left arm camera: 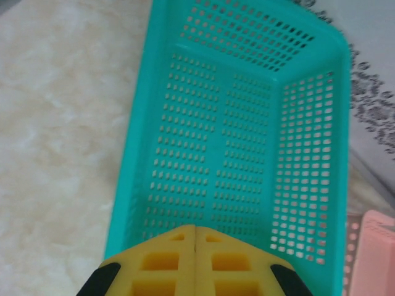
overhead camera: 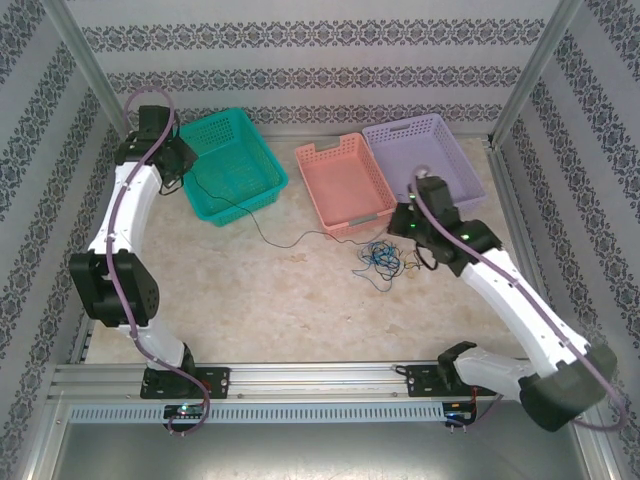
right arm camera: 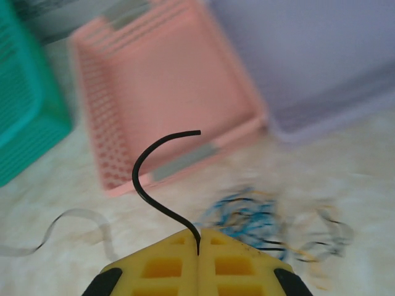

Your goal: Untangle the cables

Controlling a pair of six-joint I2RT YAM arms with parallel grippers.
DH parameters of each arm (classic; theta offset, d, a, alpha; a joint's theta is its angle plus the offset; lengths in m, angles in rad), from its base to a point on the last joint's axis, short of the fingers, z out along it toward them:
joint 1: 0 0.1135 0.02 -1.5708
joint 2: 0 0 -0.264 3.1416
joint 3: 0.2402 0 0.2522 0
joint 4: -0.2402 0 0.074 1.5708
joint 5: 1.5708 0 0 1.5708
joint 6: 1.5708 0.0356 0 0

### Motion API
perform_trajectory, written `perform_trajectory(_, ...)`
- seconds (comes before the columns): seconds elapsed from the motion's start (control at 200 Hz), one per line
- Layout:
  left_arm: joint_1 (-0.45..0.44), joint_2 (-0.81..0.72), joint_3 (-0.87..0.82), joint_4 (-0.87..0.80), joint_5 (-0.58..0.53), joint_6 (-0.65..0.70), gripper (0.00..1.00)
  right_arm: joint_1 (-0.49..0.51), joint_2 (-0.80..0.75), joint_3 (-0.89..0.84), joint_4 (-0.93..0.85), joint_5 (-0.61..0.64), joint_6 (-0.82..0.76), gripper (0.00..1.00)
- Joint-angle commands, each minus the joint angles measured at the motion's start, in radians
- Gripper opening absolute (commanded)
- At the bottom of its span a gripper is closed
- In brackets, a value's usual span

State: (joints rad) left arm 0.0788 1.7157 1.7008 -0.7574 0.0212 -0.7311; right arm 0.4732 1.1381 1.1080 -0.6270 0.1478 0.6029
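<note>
Cables (overhead camera: 382,257) sit in a blue-and-black tangle on the worktop (overhead camera: 260,300), at 6 o'clock from the pink basket (overhead camera: 345,185). Right fingers (right arm camera: 207,242), at 1 o'clock of the tangle, are pressed together on a curling black strand (right arm camera: 136,176). Left fingers (left arm camera: 188,237) are closed tight above the teal basket (left arm camera: 308,154).

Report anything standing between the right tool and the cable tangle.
Nothing visible does. The right tool is shut on one black cable, and the tangle lies on the table just ahead of it, short of the pink basket.
</note>
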Motion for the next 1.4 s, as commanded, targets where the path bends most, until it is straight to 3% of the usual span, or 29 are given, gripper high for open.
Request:
perform_trajectory(0.0, -0.001, 0.056, 0.131, 0.070, 0.057, -0.004, 0.00, 0.091, 0.080, 0.078, 0.123, -0.042, 0.061, 0.00)
perform_trajectory(0.16, -0.001, 0.245, 0.357, 0.020, 0.094, 0.016, 0.00, 0.172, 0.272, 0.288, 0.186, -0.120, 0.059, 0.00)
perform_trajectory(0.345, -0.002, 0.467, 0.541, -0.063, 0.160, 0.045, 0.00, 0.183, 0.452, 0.514, 0.218, -0.222, 0.080, 0.00)
perform_trajectory(0.53, -0.047, 0.583, 0.534, -0.007, 0.386, 0.101, 0.00, 0.179, 0.585, 0.684, 0.170, -0.274, 0.058, 0.00)
perform_trajectory(0.704, -0.126, 0.590, 0.481, -0.037, 0.408, 0.164, 0.00, 0.163, 0.604, 0.709, 0.149, -0.290, 0.057, 0.00)
perform_trajectory(0.834, -0.187, 0.534, 0.370, -0.081, 0.370, 0.202, 0.00, 0.153, 0.600, 0.714, 0.138, -0.292, 0.042, 0.00)
perform_trajectory(1.019, -0.221, 0.371, 0.083, -0.111, 0.263, 0.217, 0.00, 0.141, 0.603, 0.731, 0.120, -0.298, 0.015, 0.00)
perform_trajectory(1.239, -0.237, 0.140, -0.251, -0.010, 0.392, 0.172, 0.00, 0.170, 0.601, 0.721, 0.104, -0.310, -0.013, 0.00)
perform_trajectory(1.399, -0.252, 0.046, -0.314, -0.031, 0.420, 0.128, 0.00, 0.198, 0.599, 0.689, 0.110, -0.311, -0.014, 0.00)
